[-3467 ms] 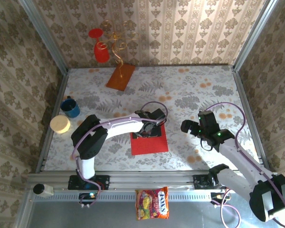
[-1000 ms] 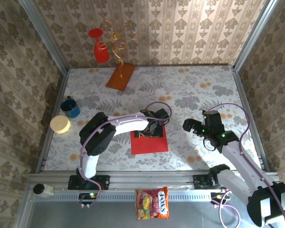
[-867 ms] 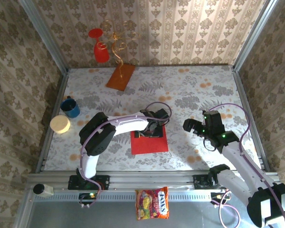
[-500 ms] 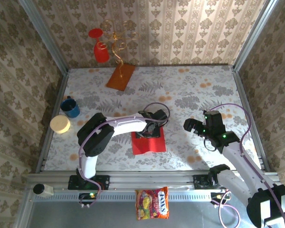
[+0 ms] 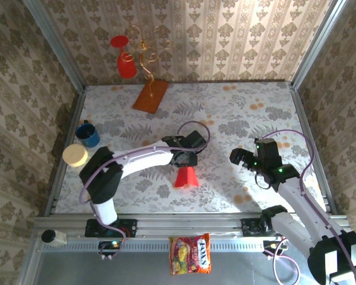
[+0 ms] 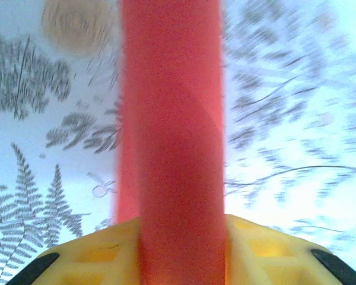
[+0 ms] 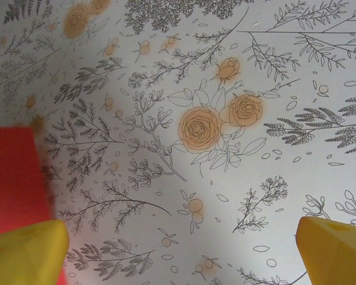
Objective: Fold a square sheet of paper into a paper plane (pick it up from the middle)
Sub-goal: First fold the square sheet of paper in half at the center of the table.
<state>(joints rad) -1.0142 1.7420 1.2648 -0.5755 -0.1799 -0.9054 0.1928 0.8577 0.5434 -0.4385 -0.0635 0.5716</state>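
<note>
Status: early, I'd say the pickup step only. My left gripper is clamped on the middle of the square sheet of paper, centre frame in the top view. The sheet hangs pinched into a tent, apparently clear of the bench. I see no set crease and no dart shape, so all the folds are left, by my read.

Orientation: it's narrow at the gripper and flares toward the lower edge of the frame, long axis roughly top-to-bottom. In the left wrist view it's a red band running straight up from between the yellow fingers.

Right gripper is centre-right with jaws wide apart, holding nothing.
</note>
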